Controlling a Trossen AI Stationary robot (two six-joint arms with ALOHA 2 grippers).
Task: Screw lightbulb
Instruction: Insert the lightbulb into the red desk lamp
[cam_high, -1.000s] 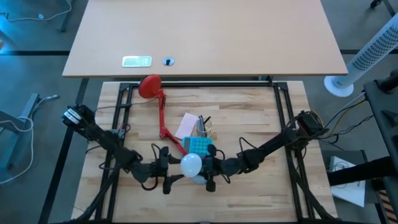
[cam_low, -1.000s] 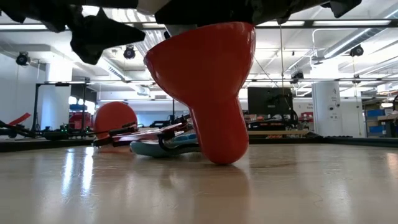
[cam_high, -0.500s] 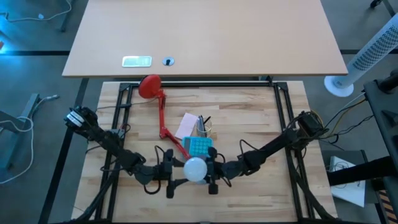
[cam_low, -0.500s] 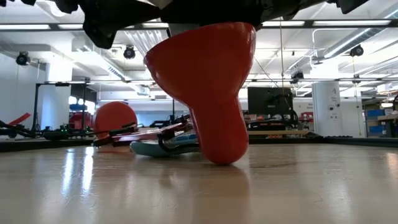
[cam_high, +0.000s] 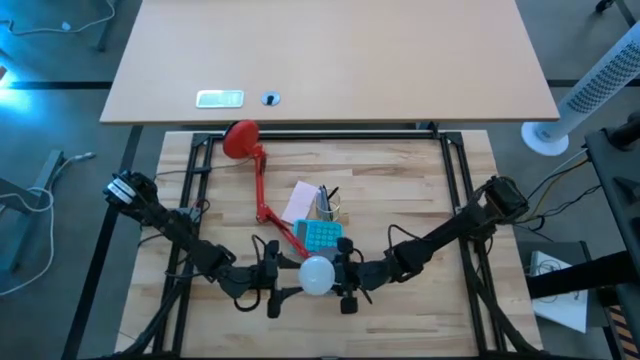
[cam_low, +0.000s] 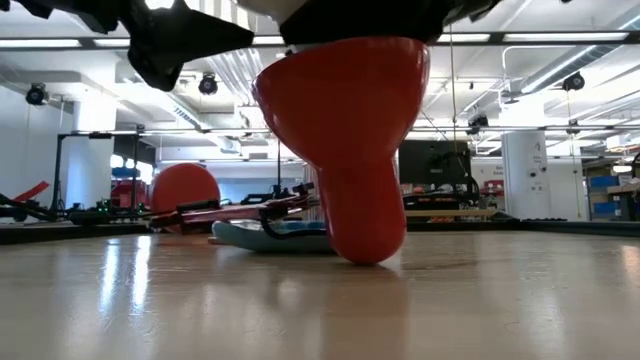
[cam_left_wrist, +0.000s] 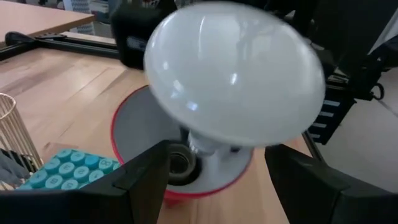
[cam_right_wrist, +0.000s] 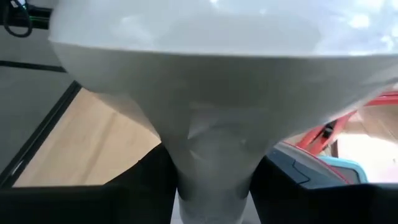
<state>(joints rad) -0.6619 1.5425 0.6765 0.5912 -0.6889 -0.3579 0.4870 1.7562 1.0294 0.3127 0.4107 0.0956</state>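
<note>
the lightbulb (cam_high: 318, 275) sits right over the mouth of the red lamp shade (cam_low: 345, 140), near the front middle of the table (cam_high: 400, 200), neck pointing down into the grey inside of the shade where the socket (cam_left_wrist: 179, 163) shows just beside it. can't tell if the screw base is actually in the socket or only next to it. the right gripper (cam_right_wrist: 208, 186) has its fingers pinched on the bulb's narrow neck, holding it. the left gripper (cam_left_wrist: 214, 180) is close in on the other side with fingers spread wide, either side of the shade, not gripping anything.

versus a second ago: bulb has slid a bit toward the front edge and to the right in the high view, both grippers went with it, and in the low view the shade has shifted right too. the teal block (cam_high: 320, 235) and the lamp's red arm (cam_high: 262, 190) look unmoved from above.
</note>
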